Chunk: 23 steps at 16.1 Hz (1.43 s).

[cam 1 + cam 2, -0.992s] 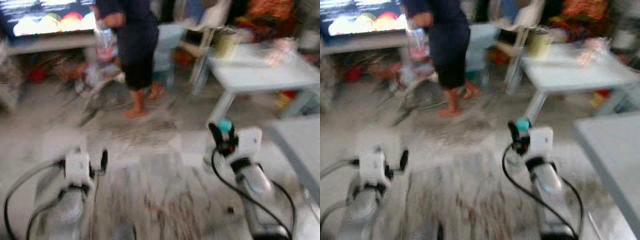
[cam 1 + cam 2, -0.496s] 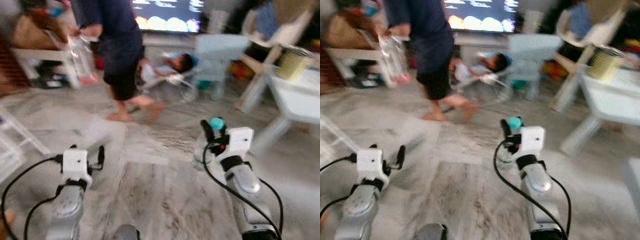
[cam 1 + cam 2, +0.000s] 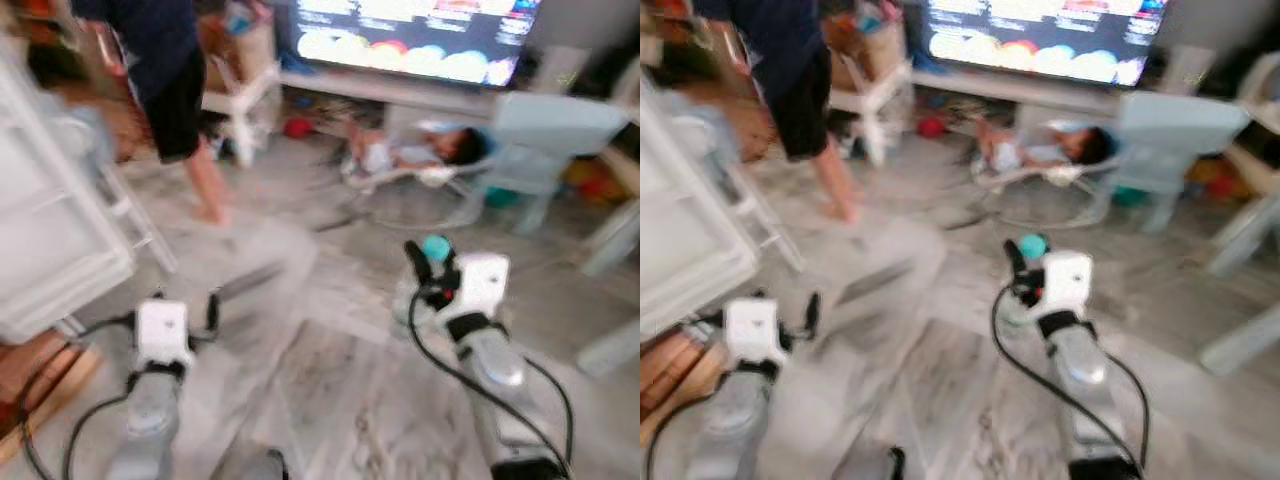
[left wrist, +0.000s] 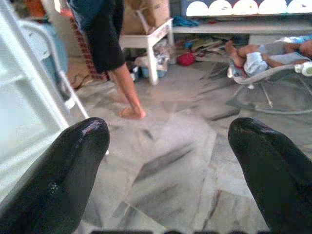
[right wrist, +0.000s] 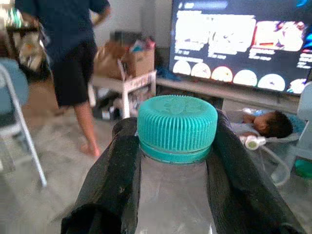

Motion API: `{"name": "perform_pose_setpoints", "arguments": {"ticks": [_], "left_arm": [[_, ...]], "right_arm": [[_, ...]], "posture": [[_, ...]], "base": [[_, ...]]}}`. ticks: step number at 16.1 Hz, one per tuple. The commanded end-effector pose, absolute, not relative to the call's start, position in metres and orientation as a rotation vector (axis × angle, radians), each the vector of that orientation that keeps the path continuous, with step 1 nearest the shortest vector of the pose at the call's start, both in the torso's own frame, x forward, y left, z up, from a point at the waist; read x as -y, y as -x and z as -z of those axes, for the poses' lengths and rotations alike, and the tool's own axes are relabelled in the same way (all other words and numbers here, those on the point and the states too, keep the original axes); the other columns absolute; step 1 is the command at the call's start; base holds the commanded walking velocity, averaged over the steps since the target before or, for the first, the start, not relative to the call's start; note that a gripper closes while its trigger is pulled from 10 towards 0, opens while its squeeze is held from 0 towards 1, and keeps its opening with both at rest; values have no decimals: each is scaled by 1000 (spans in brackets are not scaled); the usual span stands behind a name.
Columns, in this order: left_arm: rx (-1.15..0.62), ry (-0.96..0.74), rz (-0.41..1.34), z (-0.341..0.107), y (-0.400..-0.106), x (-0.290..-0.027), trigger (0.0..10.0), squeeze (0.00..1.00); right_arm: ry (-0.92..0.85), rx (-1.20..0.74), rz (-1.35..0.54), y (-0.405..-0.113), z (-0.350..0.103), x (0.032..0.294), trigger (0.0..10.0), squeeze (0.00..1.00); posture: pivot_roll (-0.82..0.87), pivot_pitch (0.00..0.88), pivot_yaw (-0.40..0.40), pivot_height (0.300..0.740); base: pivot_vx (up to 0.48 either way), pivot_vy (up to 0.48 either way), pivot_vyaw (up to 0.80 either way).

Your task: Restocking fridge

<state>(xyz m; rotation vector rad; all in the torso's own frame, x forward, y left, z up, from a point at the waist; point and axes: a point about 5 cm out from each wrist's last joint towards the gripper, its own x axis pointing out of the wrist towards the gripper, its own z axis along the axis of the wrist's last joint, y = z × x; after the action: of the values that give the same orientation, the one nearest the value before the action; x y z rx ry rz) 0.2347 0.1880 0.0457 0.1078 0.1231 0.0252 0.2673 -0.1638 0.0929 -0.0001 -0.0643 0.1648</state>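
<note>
The marble floor [image 4: 170, 161] carries a baby bouncer [image 3: 420, 185] with a baby in it, a small white table [image 4: 146, 41] and a barefoot person [image 4: 105, 39] standing.

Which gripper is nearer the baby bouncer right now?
Right. The right gripper, shut on the teal-capped bottle, is held out well short of the baby bouncer on the floor ahead. The left gripper, open, sits farther back and off to the left.

Person [image 3: 160, 60] walking, baby [image 3: 420, 150] in bouncer, TV [image 3: 410, 35].
</note>
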Motion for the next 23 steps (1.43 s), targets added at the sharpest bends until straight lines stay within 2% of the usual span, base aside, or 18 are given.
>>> {"name": "perform_pose_setpoints", "arguments": {"ticks": [1, 11, 14, 16, 23], "left_arm": [[-115, -124, -44, -47, -236, -194, 10000, 0], [-75, -118, -105, -54, -240, -198, 10000, 0], [-84, -134, -97, -52, -234, -204, 10000, 0], [-80, -136, -106, -54, -235, -205, 10000, 0], [-78, -122, -53, -54, -232, -192, 10000, 0]], "right_arm": [[-2, 105, -175, -271, -101, 160, 10000, 0], [41, 129, -182, -276, -107, 162, 10000, 0], [3, 96, -157, -271, -100, 168, 10000, 0], [36, 105, -178, -272, -101, 163, 10000, 0], [40, 117, -215, -276, -103, 154, 10000, 0]], "posture": [[111, 0, -49, 740], [103, 32, -51, 740], [103, 47, -46, 740], [112, 57, -45, 740], [120, 70, -54, 740]], "base": [[0, 0, 800], [0, 0, 800], [0, 0, 152], [0, 0, 275], [0, 0, 800]]}}
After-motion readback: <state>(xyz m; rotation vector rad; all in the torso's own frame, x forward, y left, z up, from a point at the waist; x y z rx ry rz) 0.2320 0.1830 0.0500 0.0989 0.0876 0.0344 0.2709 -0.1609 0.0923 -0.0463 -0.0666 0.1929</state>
